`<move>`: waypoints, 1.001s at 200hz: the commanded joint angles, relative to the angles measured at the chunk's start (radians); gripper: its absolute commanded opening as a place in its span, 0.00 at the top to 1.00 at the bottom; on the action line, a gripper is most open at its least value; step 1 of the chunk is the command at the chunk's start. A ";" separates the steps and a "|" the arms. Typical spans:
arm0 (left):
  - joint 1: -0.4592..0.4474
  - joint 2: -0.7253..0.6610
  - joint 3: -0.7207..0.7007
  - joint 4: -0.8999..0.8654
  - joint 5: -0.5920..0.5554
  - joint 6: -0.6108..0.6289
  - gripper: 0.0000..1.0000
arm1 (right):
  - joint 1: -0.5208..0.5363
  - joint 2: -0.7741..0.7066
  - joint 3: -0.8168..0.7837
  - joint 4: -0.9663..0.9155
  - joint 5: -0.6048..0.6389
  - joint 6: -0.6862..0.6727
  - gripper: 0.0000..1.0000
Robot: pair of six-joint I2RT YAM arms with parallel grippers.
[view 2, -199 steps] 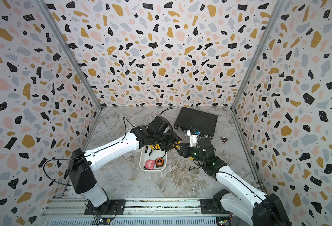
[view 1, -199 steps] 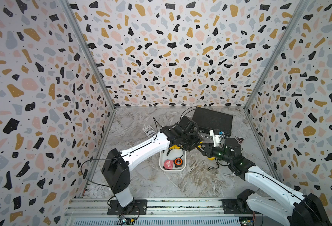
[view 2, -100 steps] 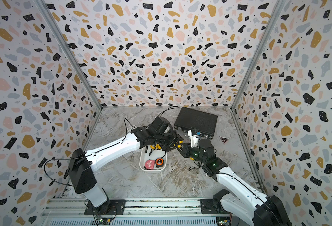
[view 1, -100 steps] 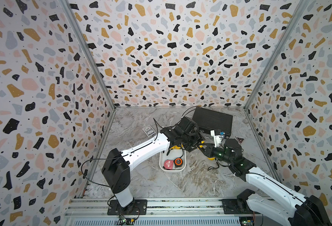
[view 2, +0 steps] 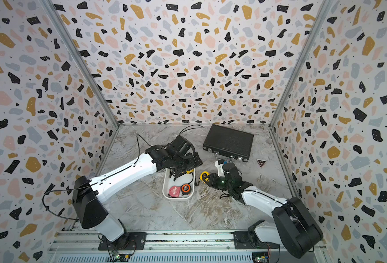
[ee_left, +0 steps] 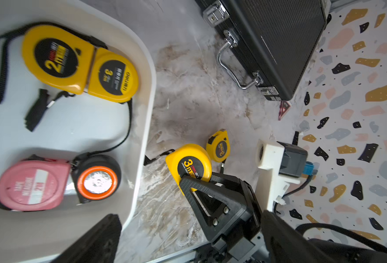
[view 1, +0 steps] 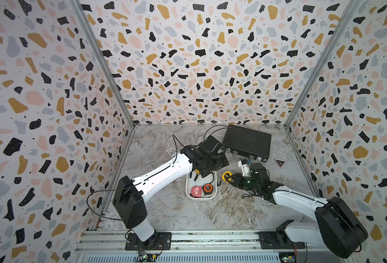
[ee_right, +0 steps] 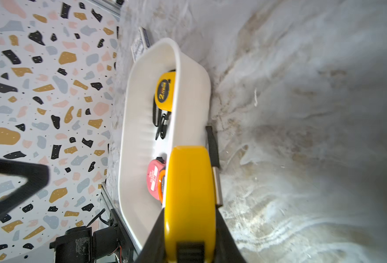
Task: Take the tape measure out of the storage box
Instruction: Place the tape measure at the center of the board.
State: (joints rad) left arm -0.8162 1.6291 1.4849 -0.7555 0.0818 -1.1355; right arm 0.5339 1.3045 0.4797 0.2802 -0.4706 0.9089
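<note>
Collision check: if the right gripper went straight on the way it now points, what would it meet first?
Probably the near outer wall of the storage box. The right gripper, shut on the yellow tape measure, points at it, so the tape measure would touch first. The gap is hard to judge.

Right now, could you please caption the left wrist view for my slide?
Right gripper holds a yellow tape measure outside the white storage box, four more inside.

Robot test cell, lab-type: terrazzo-print panel walls (view 1: 188, 68) on metal corner posts (view 1: 106, 68), marble-look tabletop (view 1: 176, 211) — two white-and-black arms (view 1: 160, 175) bolted to an aluminium base rail (view 1: 210, 236).
</note>
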 commanded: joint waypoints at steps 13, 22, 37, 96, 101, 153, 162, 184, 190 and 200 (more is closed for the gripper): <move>0.031 -0.038 -0.052 -0.039 -0.056 0.058 0.00 | -0.007 0.077 0.053 0.017 -0.056 0.069 0.91; 0.038 -0.040 -0.061 -0.037 -0.059 0.063 0.00 | -0.009 0.094 0.054 0.012 -0.056 0.074 0.91; 0.047 -0.043 -0.076 -0.037 -0.061 0.074 0.00 | -0.014 0.123 0.053 0.014 -0.060 0.080 0.91; 0.076 -0.025 -0.098 -0.050 -0.072 0.114 0.00 | -0.037 0.179 0.049 -0.007 -0.077 0.092 0.81; 0.076 -0.021 -0.095 -0.053 -0.074 0.119 0.00 | -0.038 0.179 0.050 -0.016 -0.077 0.089 0.78; 0.085 0.024 -0.062 -0.104 -0.106 0.173 0.00 | -0.047 0.126 0.078 -0.172 -0.051 0.016 0.48; 0.086 0.032 -0.056 -0.110 -0.113 0.181 0.00 | -0.049 0.111 0.085 -0.209 -0.042 -0.003 0.46; 0.089 0.053 -0.038 -0.131 -0.132 0.210 0.00 | -0.048 0.079 0.103 -0.284 -0.031 -0.045 0.39; 0.089 0.062 -0.032 -0.139 -0.143 0.220 0.00 | -0.049 0.071 0.109 -0.306 -0.026 -0.057 0.38; 0.090 0.072 -0.023 -0.148 -0.155 0.235 0.00 | -0.048 0.056 0.123 -0.372 -0.017 -0.083 0.35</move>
State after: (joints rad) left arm -0.7338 1.6791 1.4139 -0.8616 -0.0216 -0.9588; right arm 0.4889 1.4109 0.5529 0.0643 -0.5156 0.9058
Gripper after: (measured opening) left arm 0.999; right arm 0.630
